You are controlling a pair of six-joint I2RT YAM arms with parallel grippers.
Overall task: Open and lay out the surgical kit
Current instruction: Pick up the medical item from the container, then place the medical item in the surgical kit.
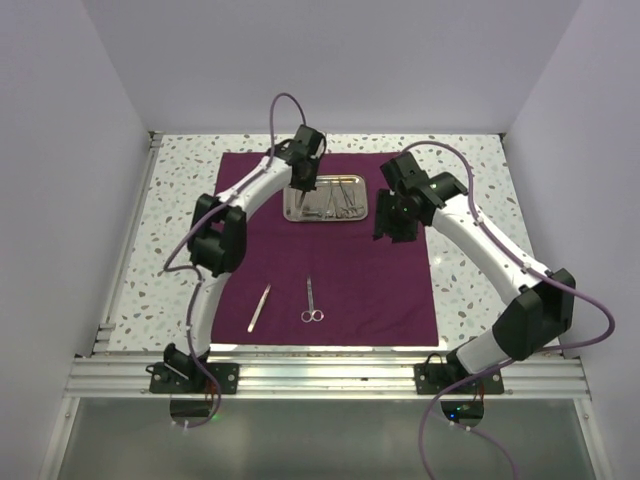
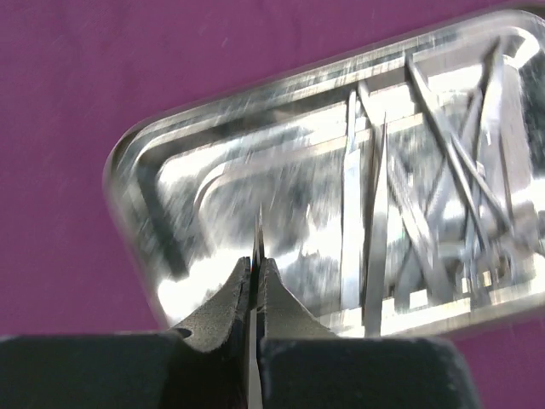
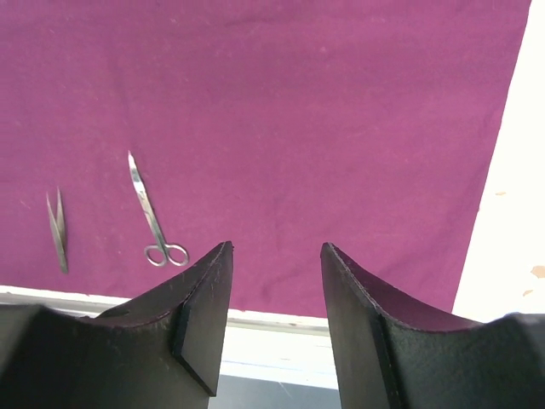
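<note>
Pinching, left hand (image 2: pixel 258 266): clenched on a slim instrument (image 2: pixel 258 226), a thin steel edge standing up between the fingertips. It sits over the left end of the steel tray (image 2: pixel 136 162), upper middle of the top view.
Tweezers (image 1: pixel 259 308): lying flat on the cloth wrap (image 1: pixel 390 290), lower left of centre.
Scissors (image 1: pixel 313 302): just right of the tweezers and apart from them, rings toward the bottom of the frame.
Cloth wrap: spread flat on the speckled surface (image 1: pixel 180 220), the tray resting on its far edge.
Tray contents (image 2: pixel 443 170): several steel pieces lie crossed at the tray's right end. The blur hides which is which.
Right hand (image 3: pixel 274 281): released and holding nothing, hanging over bare cloth right of the tray.
Stage: probably two pieces laid out, a third in the grip, and more left in the tray.
Risk, slip: the grip is on a narrow edge, so the piece may pivot or drop back into the tray.
Risk, snag: the crossed pieces could catch and be dragged out together.
Risk, tray: a catch on the rim could shift the tray or rumple the cloth.
Writing: none readable on any tool, the tray or the arms.
</note>
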